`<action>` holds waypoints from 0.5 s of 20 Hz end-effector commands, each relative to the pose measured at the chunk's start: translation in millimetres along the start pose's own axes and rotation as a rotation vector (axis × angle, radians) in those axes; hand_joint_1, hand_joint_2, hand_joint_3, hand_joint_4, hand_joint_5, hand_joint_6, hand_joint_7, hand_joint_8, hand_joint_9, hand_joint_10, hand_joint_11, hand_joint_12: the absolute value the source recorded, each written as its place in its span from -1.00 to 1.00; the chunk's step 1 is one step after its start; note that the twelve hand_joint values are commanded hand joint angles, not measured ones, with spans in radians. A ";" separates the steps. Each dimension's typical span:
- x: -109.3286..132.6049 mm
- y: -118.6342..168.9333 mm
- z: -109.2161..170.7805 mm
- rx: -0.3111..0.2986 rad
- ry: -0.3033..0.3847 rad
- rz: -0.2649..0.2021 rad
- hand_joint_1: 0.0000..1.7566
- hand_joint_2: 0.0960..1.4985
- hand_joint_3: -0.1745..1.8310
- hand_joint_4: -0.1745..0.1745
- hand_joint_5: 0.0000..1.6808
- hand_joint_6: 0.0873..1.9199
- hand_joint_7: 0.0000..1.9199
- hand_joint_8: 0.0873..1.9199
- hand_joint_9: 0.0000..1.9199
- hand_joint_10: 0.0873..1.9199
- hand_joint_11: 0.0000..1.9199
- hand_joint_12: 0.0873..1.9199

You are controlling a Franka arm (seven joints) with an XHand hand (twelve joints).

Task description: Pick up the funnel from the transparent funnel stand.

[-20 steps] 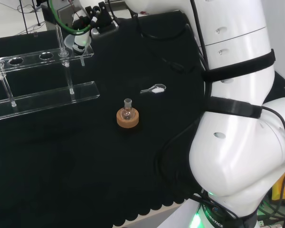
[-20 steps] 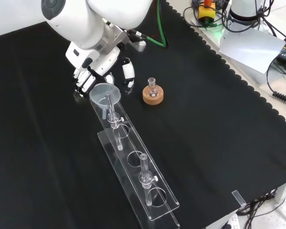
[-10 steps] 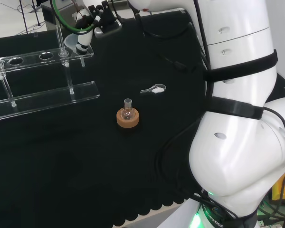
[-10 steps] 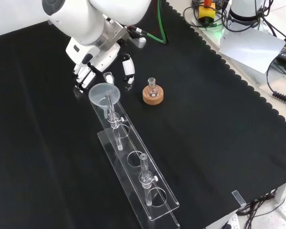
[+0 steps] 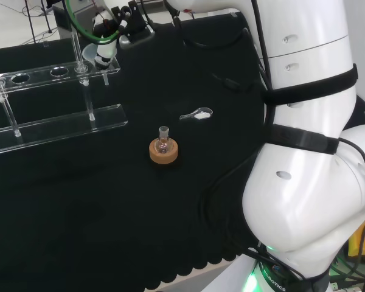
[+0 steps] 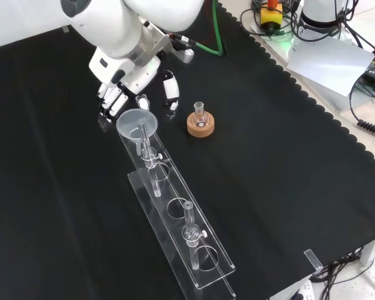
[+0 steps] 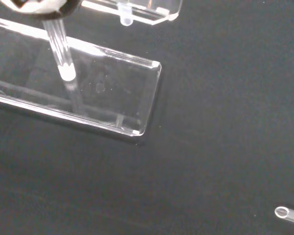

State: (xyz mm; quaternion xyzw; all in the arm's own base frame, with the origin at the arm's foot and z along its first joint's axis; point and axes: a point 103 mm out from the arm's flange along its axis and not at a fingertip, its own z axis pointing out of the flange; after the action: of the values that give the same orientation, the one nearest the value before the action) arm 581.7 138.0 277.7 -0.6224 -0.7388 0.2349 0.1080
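Observation:
The clear funnel [image 6: 137, 122] sits in the end hole of the transparent stand [image 6: 175, 215], its stem hanging down through the top shelf. In the front view the hand [image 6: 124, 84] hovers just beyond it, with fingers [image 6: 110, 105] to the funnel's left and the thumb [image 6: 169, 95] to its right, relaxed and holding nothing. In the head view the hand [image 5: 107, 33] is over the stand's right end [image 5: 103, 70], just above the funnel [image 5: 90, 58]. The wrist view looks down at a glass tube's lower end over the stand's base plate [image 7: 112, 103].
A small round flask on a cork ring [image 6: 200, 124] stands right of the funnel in the front view, nearer in the head view [image 5: 163, 151]. A small spoon [image 5: 196, 114] lies on the cloth. The arm's white links [image 5: 304, 152] take up the head view's right.
The hand has barely moved and still hovers by the funnel. The funnel stays in the stand's hole.

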 end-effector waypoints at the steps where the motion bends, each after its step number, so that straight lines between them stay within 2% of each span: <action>1: 27.0 5.8 -1.1 -0.026 -0.015 -0.005 -0.14 -0.33 -0.16 -0.53 -0.90 -1.00 -1.00 -0.41 -0.64 -0.29 -0.70 0.43; 3: 16.4 7.6 4.6 -0.049 0.007 -0.034 -0.13 -0.33 -0.16 -0.52 -0.90 -1.00 -1.00 -0.44 -0.65 -0.28 -0.70 0.43; 6: 19.0 12.9 9.8 -0.071 0.027 -0.044 -0.13 -0.33 -0.17 -0.52 -0.90 -1.00 -1.00 -0.49 -0.70 -0.27 -0.70 0.43; 10: 19.5 19.1 16.2 -0.071 0.051 -0.059 -0.13 -0.33 -0.17 -0.52 -0.91 -1.00 -1.00 -0.52 -0.72 -0.26 -0.71 0.43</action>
State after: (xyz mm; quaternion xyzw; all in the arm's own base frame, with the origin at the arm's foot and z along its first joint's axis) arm 590.7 156.5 277.7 -0.6191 -0.7520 0.2056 0.0944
